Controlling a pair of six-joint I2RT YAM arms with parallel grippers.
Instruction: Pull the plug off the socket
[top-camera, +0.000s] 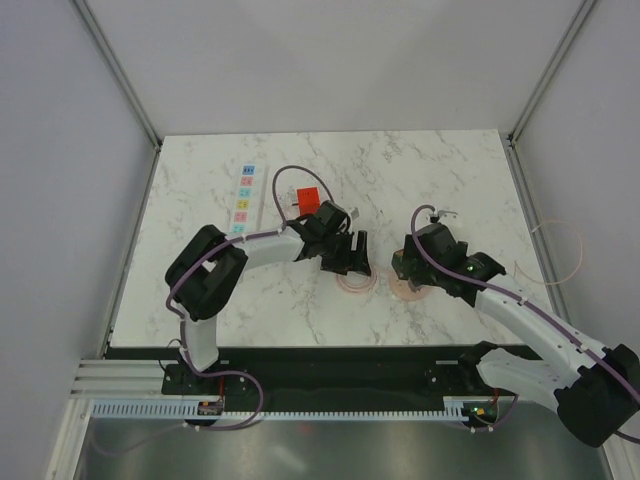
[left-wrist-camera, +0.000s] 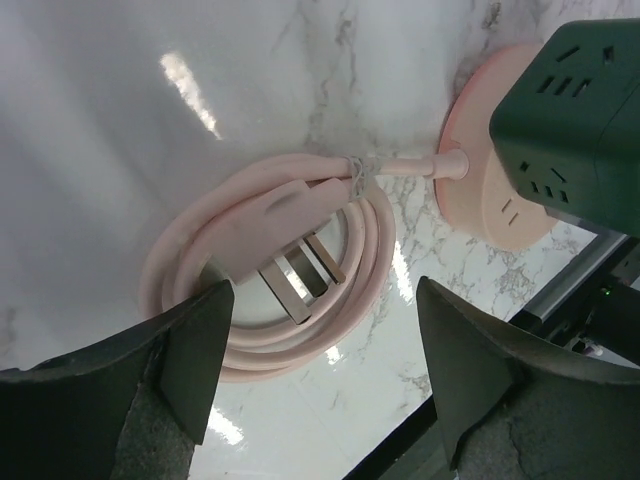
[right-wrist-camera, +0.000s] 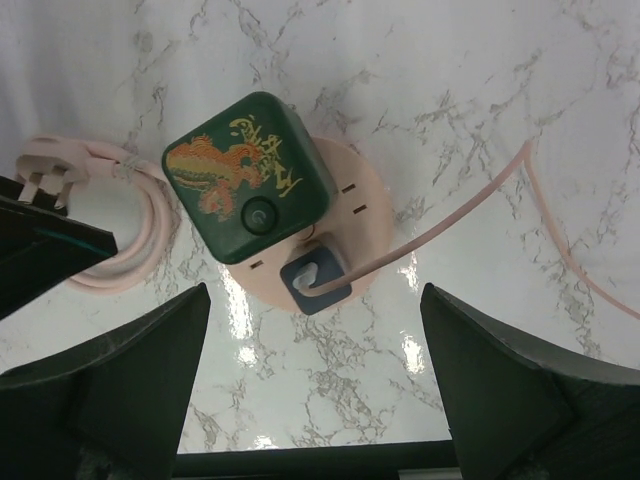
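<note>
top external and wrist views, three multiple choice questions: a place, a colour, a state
1. Where is the red plug? A) seated in the white power strip B) on the table, right of the strip in the picture, apart from it C) at the table's near edge
2. The cube on the round pink base is: A) white B) dark green C) yellow
3. The left gripper is: A) open above the coiled pink cable B) shut on that cable C) shut on the plug
Answers: 1 B, marble shows between plug and strip; 2 B, green in both wrist views; 3 A, its fingers stand wide apart over the coil.
</note>
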